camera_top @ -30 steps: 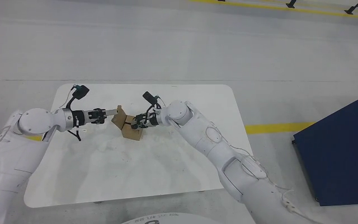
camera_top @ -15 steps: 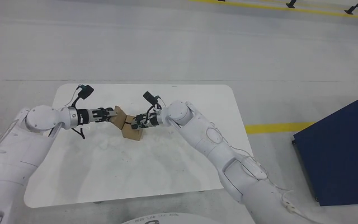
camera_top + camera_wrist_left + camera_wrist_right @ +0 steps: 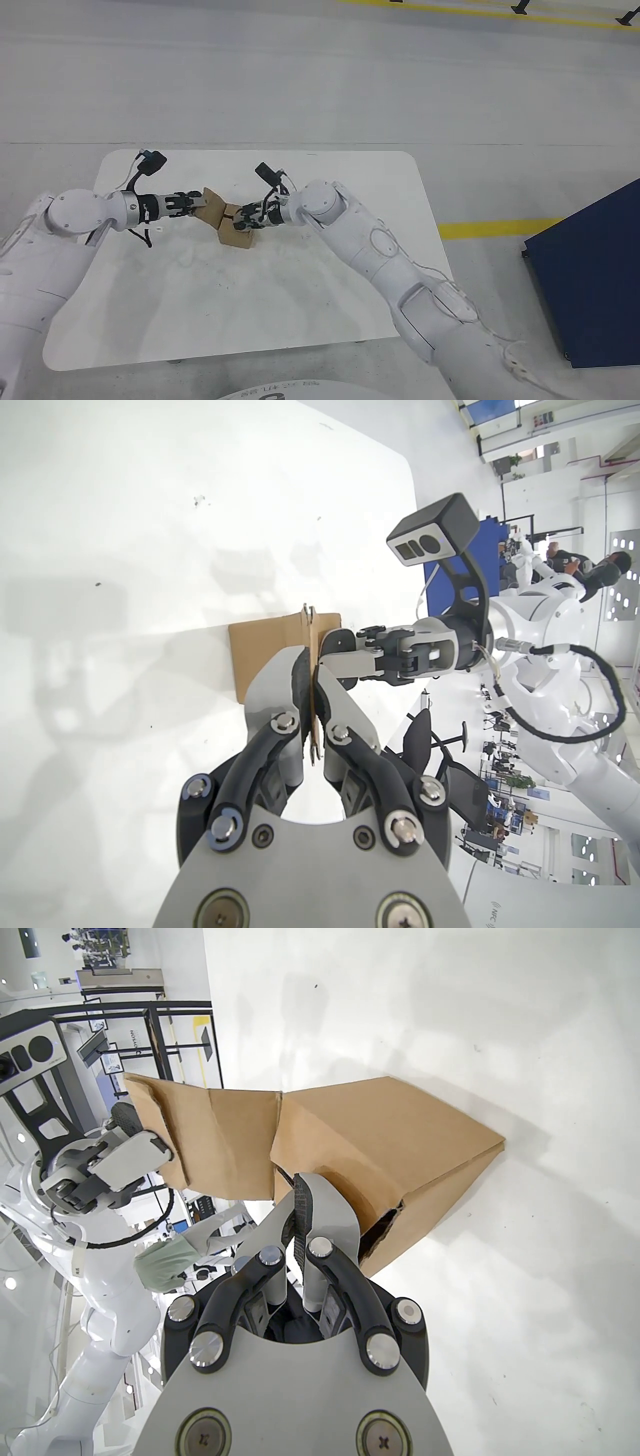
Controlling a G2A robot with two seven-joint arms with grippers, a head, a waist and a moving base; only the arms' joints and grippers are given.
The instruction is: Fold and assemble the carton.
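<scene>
Clamping the half-folded carton (image 3: 390,1143): left pincer (image 3: 314,674), right pincer (image 3: 299,1185).

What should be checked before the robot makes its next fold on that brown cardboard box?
1. Left arm's jaws holding the half-folded brown cardboard carton: ok, they are shut on a flap's edge.
2. Right arm's jaws holding cardboard: cannot tell. They are shut at the carton's open end.
3. Carton supported: ok, its far corner appears to rest on the white table.
4. Carton fully assembled: not ok, the flaps stand open.
5. Room between the two arms' jaws: cannot tell, they look very close together at the flap.
</scene>
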